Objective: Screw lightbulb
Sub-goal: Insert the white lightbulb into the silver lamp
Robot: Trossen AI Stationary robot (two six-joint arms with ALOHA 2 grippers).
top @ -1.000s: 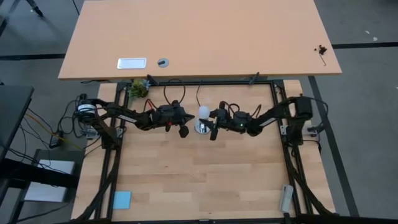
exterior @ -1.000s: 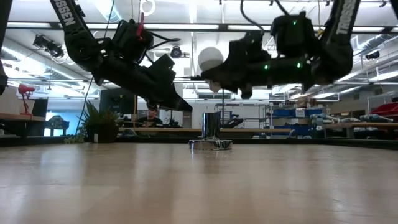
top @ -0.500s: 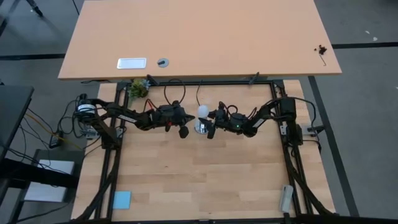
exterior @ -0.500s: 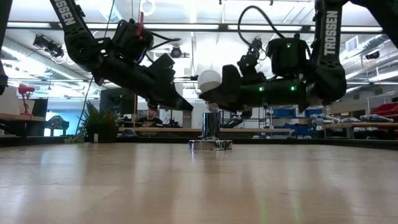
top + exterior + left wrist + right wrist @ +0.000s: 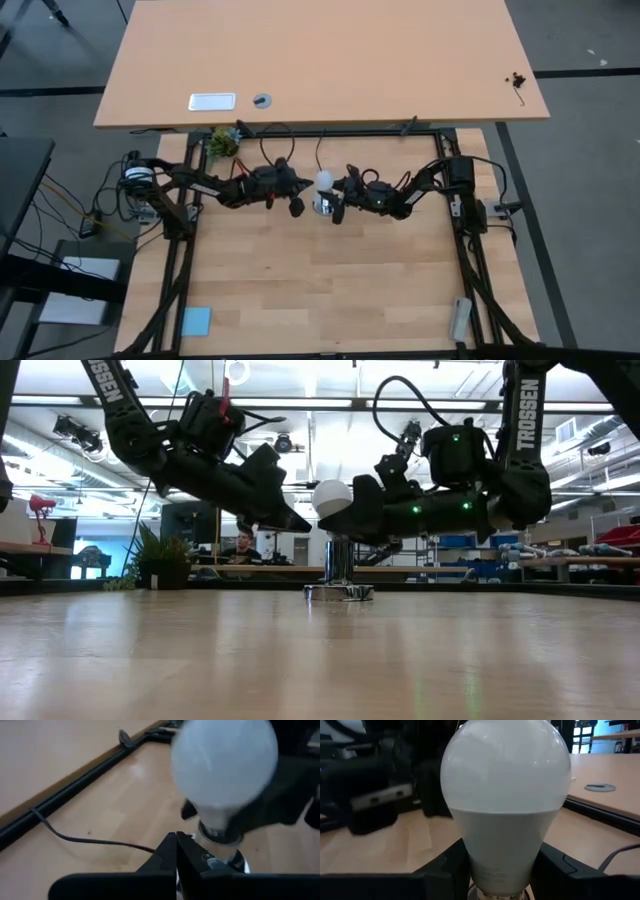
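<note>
Left gripper [image 5: 296, 208] is parked beside the socket [image 5: 339, 592], jaws pressed together. Bulb [image 5: 332, 497] is pinched by the right gripper [image 5: 345, 520] just above the socket; next it probably gets lowered straight in and twisted.

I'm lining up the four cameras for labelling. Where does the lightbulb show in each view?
High view: lightbulb at table centre, between both arms.
Low view: upper centre, above the silver socket.
Left wrist view: top right.
Right wrist view: fills the centre.
Shared landmark: the socket.
</note>
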